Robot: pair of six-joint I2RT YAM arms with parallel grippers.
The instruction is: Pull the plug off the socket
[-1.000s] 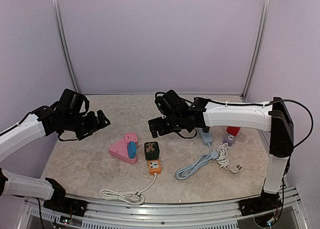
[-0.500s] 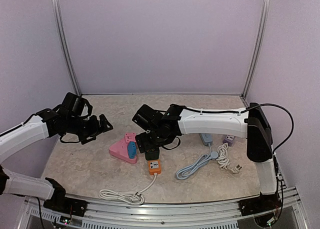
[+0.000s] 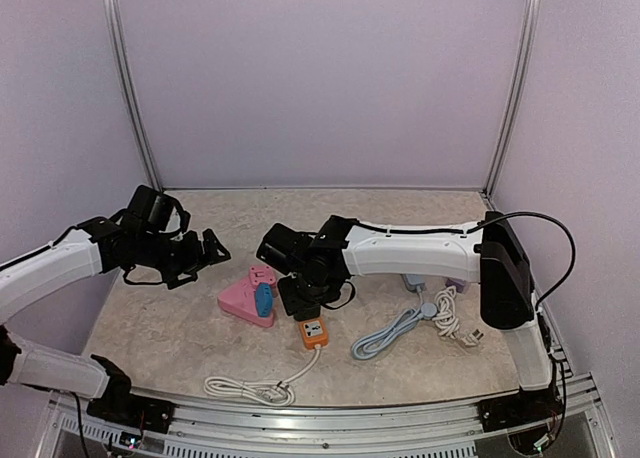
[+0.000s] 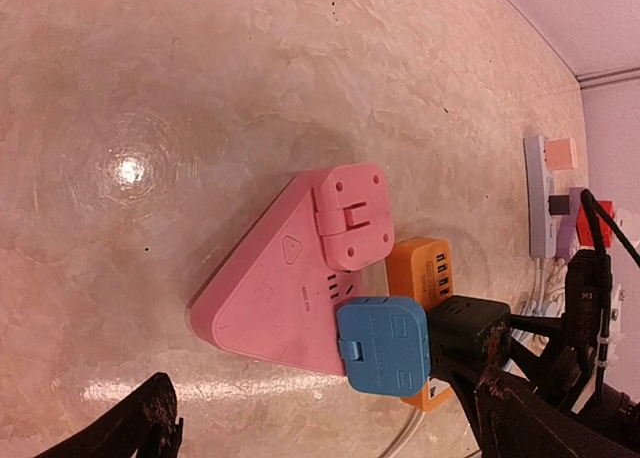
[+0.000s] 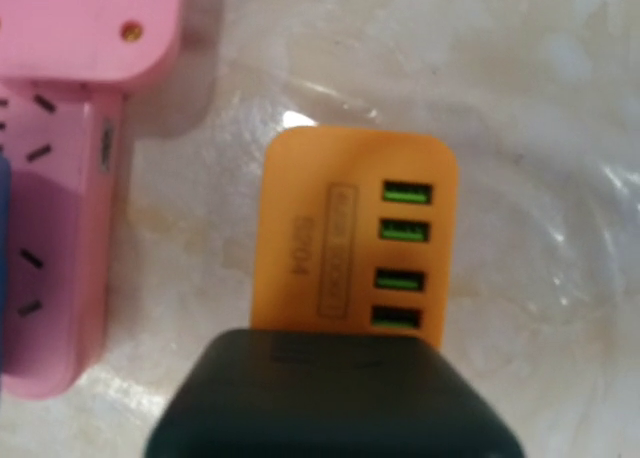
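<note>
- My right gripper [image 3: 298, 290] sits over the dark plug [image 5: 335, 398] on the orange socket [image 5: 345, 238]; can't tell if it's pinching.
- Left gripper [image 3: 205, 255] hovers, spread wide.

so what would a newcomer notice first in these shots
The long white right arm reaches across to mid-table, its right gripper down at the dark plug on the orange socket block. Right beside it lies the bright pink triangular power strip with a blue plug, the open left gripper hovering to its left.
</note>
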